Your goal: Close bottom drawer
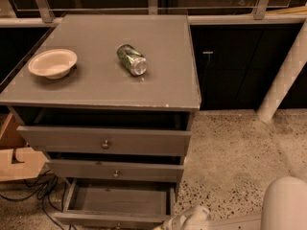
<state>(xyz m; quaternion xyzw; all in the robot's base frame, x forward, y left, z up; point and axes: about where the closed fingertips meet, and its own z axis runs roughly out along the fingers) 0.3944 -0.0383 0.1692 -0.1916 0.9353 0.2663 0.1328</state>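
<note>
Just beside the tool (186,220), the bottom drawer (120,201) stands open.

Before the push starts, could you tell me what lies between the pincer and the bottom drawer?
Nothing: in the camera view the pincer sits right by the front corner of the bottom drawer.

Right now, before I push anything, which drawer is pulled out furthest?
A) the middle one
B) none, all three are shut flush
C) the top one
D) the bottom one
D: the bottom drawer stands out the furthest, with its bare inside open to view from above. The gripper is low at the frame's lower edge, by the drawer's front right corner.
</note>
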